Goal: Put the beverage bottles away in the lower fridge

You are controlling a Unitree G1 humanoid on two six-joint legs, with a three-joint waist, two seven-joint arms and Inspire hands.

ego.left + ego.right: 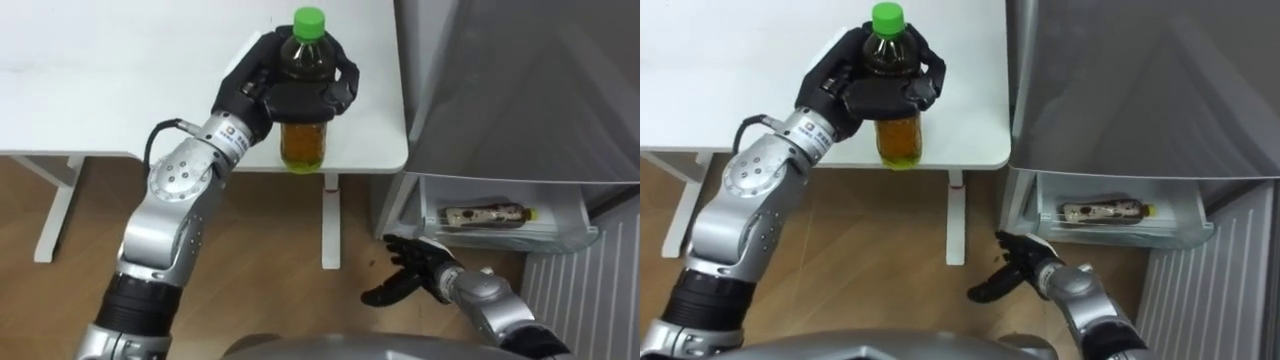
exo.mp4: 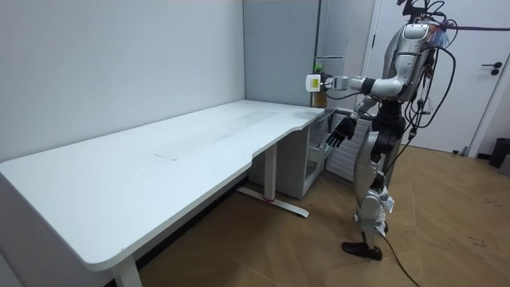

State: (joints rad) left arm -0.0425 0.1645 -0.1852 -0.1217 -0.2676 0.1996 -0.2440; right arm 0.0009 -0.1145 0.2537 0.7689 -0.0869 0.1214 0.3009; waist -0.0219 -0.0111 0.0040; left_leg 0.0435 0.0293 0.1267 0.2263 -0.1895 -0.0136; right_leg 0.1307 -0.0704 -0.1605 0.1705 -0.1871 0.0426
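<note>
A tea bottle [image 1: 303, 142] with a green cap [image 1: 309, 18] is held upright over the near corner of the white table [image 1: 120, 80], beside the fridge. My left hand [image 1: 255, 92] is shut round its upper half, fingers wrapped across the front. In the room view the bottle [image 2: 318, 80] hangs above the table top. My right hand [image 1: 415, 270] hangs low and open in front of the open lower fridge compartment [image 1: 560, 238]. A second bottle [image 1: 487, 216] lies on its side in that compartment.
The grey fridge [image 1: 520, 90] stands right of the table, close against its edge. A white table leg [image 1: 331, 225] stands under the table's right end. Wooden floor [image 1: 260, 260] lies below. In the room view I stand upright at the table's end, facing the fridge.
</note>
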